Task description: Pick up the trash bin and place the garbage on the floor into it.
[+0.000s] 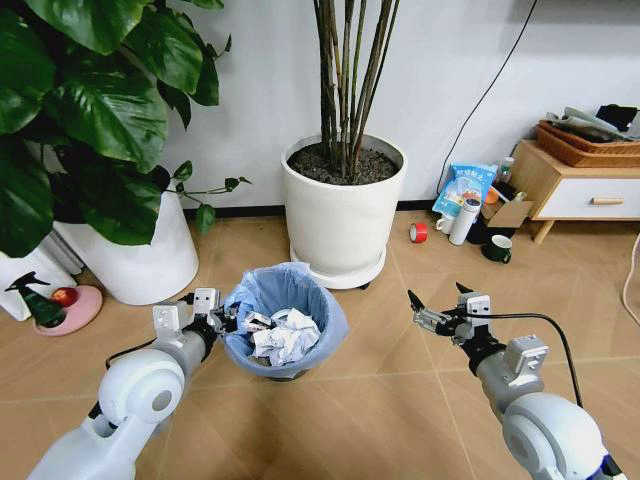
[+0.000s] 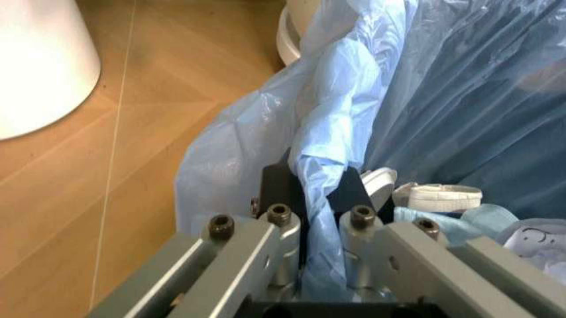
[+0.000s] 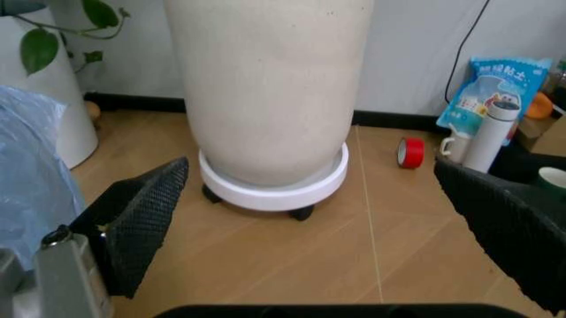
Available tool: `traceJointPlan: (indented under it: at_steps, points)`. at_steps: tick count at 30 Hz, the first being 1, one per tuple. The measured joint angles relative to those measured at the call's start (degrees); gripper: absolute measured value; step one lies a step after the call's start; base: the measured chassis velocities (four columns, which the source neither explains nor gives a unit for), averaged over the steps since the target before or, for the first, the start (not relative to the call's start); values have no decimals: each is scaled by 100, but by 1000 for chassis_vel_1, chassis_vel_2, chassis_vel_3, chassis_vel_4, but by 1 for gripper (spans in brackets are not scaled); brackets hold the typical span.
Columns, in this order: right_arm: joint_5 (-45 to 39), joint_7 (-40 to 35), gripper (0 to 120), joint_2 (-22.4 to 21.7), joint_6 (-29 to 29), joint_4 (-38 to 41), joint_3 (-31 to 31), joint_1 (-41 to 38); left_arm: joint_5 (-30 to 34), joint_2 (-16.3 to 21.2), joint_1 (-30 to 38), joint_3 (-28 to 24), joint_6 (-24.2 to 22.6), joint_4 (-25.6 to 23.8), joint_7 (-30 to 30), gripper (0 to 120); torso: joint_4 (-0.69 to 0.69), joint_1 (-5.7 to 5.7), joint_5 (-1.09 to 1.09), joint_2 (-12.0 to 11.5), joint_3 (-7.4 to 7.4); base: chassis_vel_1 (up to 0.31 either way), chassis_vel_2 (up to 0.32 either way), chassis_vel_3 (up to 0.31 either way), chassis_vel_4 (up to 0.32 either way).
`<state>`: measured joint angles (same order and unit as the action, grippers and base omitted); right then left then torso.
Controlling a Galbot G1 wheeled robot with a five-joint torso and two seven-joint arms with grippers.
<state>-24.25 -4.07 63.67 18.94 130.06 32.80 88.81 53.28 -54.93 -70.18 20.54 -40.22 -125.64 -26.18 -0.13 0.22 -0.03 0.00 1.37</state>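
The left tool (image 1: pixel 222 318) is clenched on the bag-lined rim of the bin (image 1: pixel 285 300), which is held up off the floor before a white pot (image 1: pixel 343 215) with paper wads (image 1: pixel 285 335) inside, while the right tool (image 1: pixel 437 300) hangs released beside it, well apart.

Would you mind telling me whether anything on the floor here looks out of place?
Yes: a red roll of tape lies on its side by the white thermos, away from the trash bin held by the left claw.
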Motion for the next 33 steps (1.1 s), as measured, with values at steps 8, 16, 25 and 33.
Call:
traceJointPlan:
  at_steps: [8,16,25,33]
  points:
    - [14,8,100,-17,-12,5,-8,17,-6,11,-16,15,3,-5,-7,0,1,0,0,0,0,203,-93,-198,112]
    - [14,9,100,-20,-12,5,-14,12,-7,13,-15,16,5,-5,-9,0,0,-1,-2,0,0,200,-108,-205,102]
    - [14,9,100,-22,-12,5,-18,8,-8,17,-13,16,5,-6,-10,0,0,0,-2,0,0,208,-93,-197,106]
    - [11,8,100,-22,-12,4,-20,5,-6,17,-12,15,4,-5,-9,0,0,0,0,0,0,194,-103,-202,97]
